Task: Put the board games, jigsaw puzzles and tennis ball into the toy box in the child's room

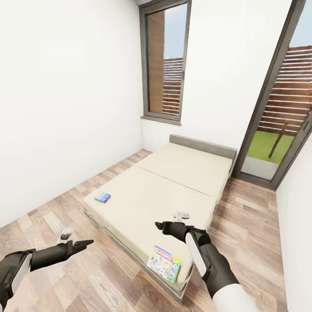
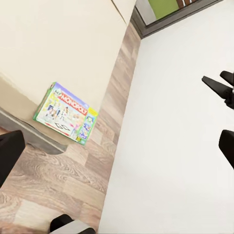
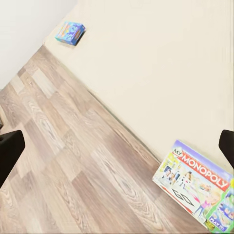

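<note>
The beige bed (image 1: 173, 190) spreads beyond both sets of fingers. The Monopoly box (image 1: 164, 263) lies flat at its near corner, just below the right gripper (image 1: 167, 226). It is probably light, stiff, slick cardboard, best pinched across an overhanging edge. The small blue-teal game (image 1: 102, 197) sits ahead of the left gripper (image 1: 82, 245). Both fingers look spread, holding nothing.

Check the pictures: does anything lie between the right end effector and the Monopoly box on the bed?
Nothing visible does. The right end effector hangs over bare mattress, and the Monopoly box lies flat at the bed's near corner, uncovered.
</note>
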`<state>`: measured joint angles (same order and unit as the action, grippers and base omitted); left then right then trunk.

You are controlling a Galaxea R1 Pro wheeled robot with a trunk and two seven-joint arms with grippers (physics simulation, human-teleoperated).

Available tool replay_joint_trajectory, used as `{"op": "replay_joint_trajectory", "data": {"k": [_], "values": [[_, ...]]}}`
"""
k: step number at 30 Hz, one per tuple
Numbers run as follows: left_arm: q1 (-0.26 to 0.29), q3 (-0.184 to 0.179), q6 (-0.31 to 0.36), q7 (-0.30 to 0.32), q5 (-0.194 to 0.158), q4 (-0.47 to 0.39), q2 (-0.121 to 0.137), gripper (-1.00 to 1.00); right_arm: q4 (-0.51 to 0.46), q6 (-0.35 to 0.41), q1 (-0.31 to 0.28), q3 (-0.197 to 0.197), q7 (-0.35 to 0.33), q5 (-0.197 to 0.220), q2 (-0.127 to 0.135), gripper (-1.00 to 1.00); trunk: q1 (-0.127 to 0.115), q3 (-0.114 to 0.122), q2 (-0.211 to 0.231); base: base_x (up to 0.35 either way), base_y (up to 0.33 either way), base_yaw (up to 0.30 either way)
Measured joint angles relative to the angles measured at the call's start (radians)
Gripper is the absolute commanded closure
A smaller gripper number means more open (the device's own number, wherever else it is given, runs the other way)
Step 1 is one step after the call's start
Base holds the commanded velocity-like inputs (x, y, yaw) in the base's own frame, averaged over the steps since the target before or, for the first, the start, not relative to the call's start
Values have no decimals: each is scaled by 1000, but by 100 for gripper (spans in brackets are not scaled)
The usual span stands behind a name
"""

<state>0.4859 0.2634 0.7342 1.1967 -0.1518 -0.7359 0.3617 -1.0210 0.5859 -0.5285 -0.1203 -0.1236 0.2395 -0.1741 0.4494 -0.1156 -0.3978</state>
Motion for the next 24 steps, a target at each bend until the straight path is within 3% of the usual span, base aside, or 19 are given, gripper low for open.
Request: {"op": "replay_joint_trajectory", "data": {"k": [24], "values": [[0,0,-1,1,0,0,0,-100,12,0,0,0,0,-3,0,-100,0,9,0,0,0,-280]]}}
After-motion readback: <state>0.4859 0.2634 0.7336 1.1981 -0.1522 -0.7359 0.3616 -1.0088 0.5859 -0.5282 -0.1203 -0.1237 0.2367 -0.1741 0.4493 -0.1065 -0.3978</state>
